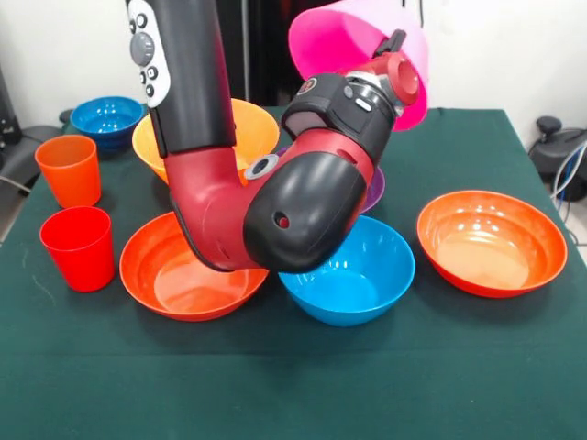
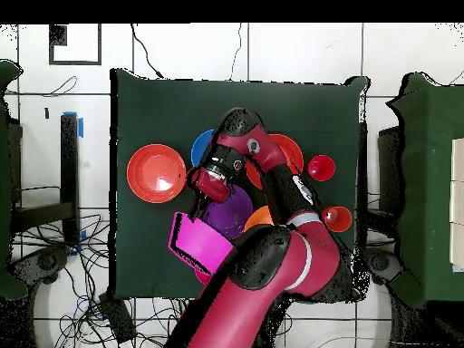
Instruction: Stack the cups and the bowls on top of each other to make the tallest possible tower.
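Note:
My gripper (image 1: 396, 50) is shut on the rim of the large pink bowl (image 1: 344, 41), which it holds tilted high in the air over the back of the table. In the overhead view the pink bowl (image 2: 195, 240) shows beside the purple bowl (image 2: 227, 215). Below it, only a sliver of the purple bowl (image 1: 374, 191) shows behind my arm. The large orange bowl (image 1: 248, 124) stands at the back, partly hidden. A light blue bowl (image 1: 358, 275) and two red-orange bowls (image 1: 174, 275) (image 1: 491, 240) sit in front. The orange cup (image 1: 70, 170) and red cup (image 1: 79, 247) stand upright on the left.
A small dark blue bowl (image 1: 107, 117) sits at the far left corner. My bent arm (image 1: 293, 206) hangs low over the middle bowls. A green cloth (image 1: 293, 385) covers the table. Cables and chairs surround the table in the overhead view.

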